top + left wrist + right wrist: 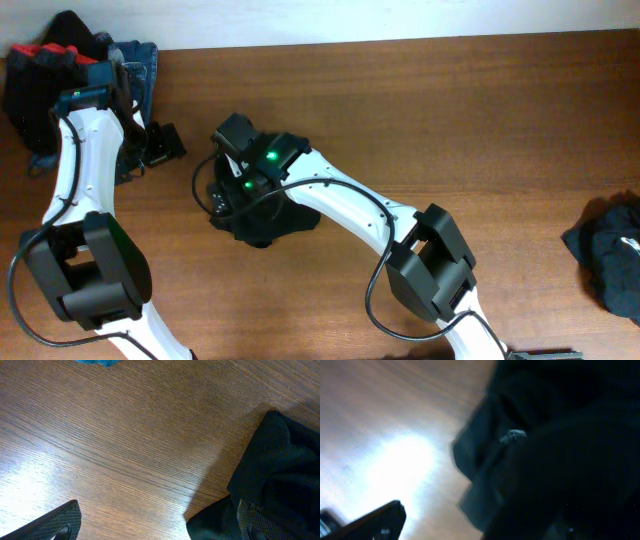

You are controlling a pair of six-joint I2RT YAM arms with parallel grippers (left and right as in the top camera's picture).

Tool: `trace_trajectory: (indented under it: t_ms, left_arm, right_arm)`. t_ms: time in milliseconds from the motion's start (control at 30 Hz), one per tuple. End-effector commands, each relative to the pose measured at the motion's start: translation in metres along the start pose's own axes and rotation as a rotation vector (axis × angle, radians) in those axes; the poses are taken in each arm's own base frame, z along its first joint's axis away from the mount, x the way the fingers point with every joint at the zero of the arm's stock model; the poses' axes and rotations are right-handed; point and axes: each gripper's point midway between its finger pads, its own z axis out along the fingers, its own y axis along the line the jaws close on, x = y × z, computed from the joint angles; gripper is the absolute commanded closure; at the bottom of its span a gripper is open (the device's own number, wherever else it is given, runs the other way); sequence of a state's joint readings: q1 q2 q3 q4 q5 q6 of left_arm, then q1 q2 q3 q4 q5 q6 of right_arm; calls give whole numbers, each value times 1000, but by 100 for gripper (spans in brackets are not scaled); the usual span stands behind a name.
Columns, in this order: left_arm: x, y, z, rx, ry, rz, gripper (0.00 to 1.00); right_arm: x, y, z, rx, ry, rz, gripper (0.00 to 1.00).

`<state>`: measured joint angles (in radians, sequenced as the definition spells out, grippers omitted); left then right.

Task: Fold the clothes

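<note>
A crumpled black top (268, 220) lies bunched on the wooden table left of centre. My right gripper (220, 195) hovers over its left edge. In the blurred right wrist view the jaws (475, 527) are wide apart, with the black fabric (560, 450) filling the right side and lying beneath the right finger. My left gripper (163, 143) hovers over bare wood beside the pile at the back left. Its jaws (157, 525) are open and empty, and black fabric (282, 475) lies by its right finger.
A pile of clothes (60, 70) in black, red and blue denim sits at the back left corner. Another dark garment (610, 250) lies at the right edge. A blue scrap (97, 362) shows at the top of the left wrist view.
</note>
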<state>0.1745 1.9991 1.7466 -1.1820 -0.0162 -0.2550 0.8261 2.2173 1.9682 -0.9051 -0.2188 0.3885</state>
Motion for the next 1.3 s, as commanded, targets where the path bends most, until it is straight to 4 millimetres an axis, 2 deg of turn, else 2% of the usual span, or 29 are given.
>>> trace_trajectory:
  t_ms: [0, 33, 100, 300, 367, 467, 633, 767, 900, 1033, 1267]
  left_arm:
    - [-3, 3, -6, -6, -18, -16, 1]
    - [-3, 3, -6, -6, -18, -16, 1]
    - [-3, 3, -6, -6, -18, -16, 1]
    - [-2, 3, -5, -7, -16, -15, 1]
    - [-2, 3, -5, -7, -14, -15, 1]
    - [-2, 4, -5, -7, -14, -15, 1]
    - [-2, 4, -5, -7, -14, -15, 1]
    - [-2, 4, -5, -7, -14, -15, 1]
    - [-2, 3, -5, -7, -14, -15, 1]
    - [-2, 3, -5, -7, -14, -15, 1]
    - [-2, 3, -5, -7, -14, -15, 1]
  right_arm:
    - [-22, -26, -27, 200, -76, -100, 1]
    - [-29, -37, -47, 295, -98, -101, 1]
    - [-37, -41, -69, 351, -126, -100, 1]
    - [-52, -38, -121, 356, -182, -61, 1]
    - [-53, -49, -133, 363, -188, 12, 1]
    - [-49, -78, -143, 362, -156, 124, 1]
    - [-38, -113, -132, 215, -43, 256, 1]
    - [-28, -146, -114, 119, 20, 364, 1]
    - [-31, -144, -92, -138, 42, 434, 1]
    - [-33, -139, -71, -285, 41, 510, 1]
    - [-29, -143, -44, -332, 55, 677, 1]
